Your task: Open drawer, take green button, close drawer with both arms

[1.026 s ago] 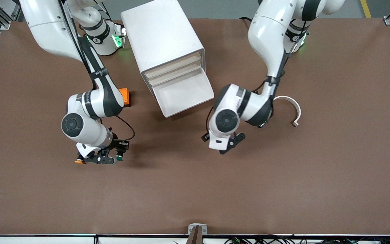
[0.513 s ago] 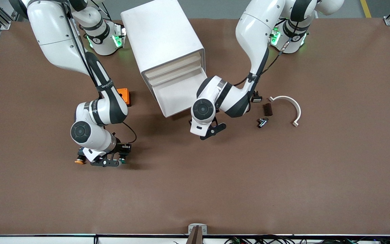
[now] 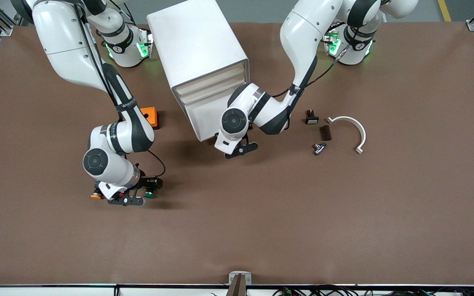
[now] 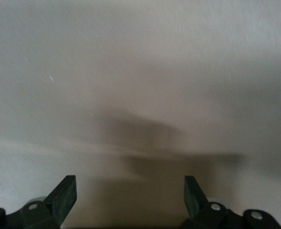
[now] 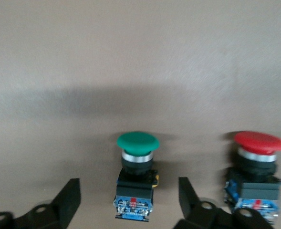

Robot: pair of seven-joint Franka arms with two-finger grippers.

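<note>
The white cabinet [image 3: 198,43] has its lowest drawer [image 3: 204,119] pulled out, its visible tray bare. My left gripper [image 3: 239,151] is open just in front of the drawer, and bare table top fills the left wrist view past my left gripper [image 4: 129,200]. The green-capped button [image 3: 149,195] is on the table toward the right arm's end. My right gripper [image 3: 132,198] is low over it, open. In the right wrist view the button [image 5: 137,176] sits between the spread fingers of my right gripper [image 5: 129,200], untouched.
A red-capped button [image 5: 257,167] is right beside the green one. An orange-capped button [image 3: 96,196] lies by the right hand. An orange box [image 3: 150,116] sits beside the cabinet. A white curved piece [image 3: 361,128] and small dark parts [image 3: 325,132] lie toward the left arm's end.
My left arm has swung from over the open table to the drawer's front, uncovering the small dark parts. My right gripper has shifted slightly, with the green button staying between its fingers.
</note>
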